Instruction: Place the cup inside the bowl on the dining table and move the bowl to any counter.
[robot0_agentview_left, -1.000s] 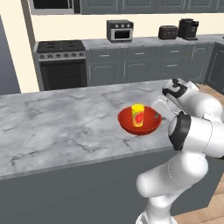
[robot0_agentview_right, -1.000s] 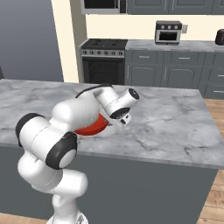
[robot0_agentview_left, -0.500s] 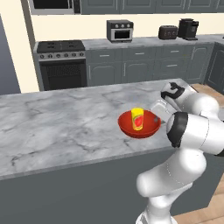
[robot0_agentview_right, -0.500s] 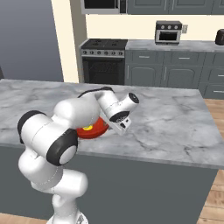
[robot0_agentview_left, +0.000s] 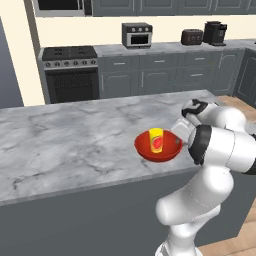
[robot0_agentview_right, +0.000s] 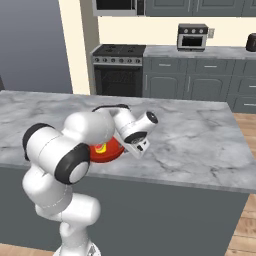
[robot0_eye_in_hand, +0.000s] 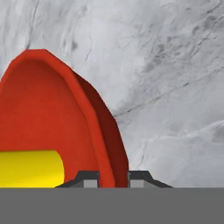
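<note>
The glossy red bowl (robot0_agentview_left: 158, 151) is at the near edge of a grey veined marble top (robot0_agentview_left: 75, 145), and the yellow cup (robot0_agentview_left: 156, 139) with its red mark stands upright inside it. My gripper (robot0_agentview_left: 178, 141) is at the bowl's right rim, shut on it. In the hand view the rim of the bowl (robot0_eye_in_hand: 94, 118) runs down between the two fingertips (robot0_eye_in_hand: 89, 180) of the gripper (robot0_eye_in_hand: 113, 177), with the cup (robot0_eye_in_hand: 28, 168) at lower left. In the right base view my arm hides most of the bowl (robot0_agentview_right: 111, 151). No stools show, so I cannot tell whether this top is the dining table or the counter.
Behind the marble top runs a wall of grey cabinets with a stove (robot0_agentview_left: 70, 75), a toaster oven (robot0_agentview_left: 137, 35), a toaster (robot0_agentview_left: 191, 36) and a coffee machine (robot0_agentview_left: 215, 32). The top's right end (robot0_agentview_right: 240, 165) is beside wooden floor. Bare marble (robot0_eye_in_hand: 175, 87) lies around the bowl.
The bowl with the cup has shifted a little toward the near edge of the top, carried by the gripper. The grip has not changed.
</note>
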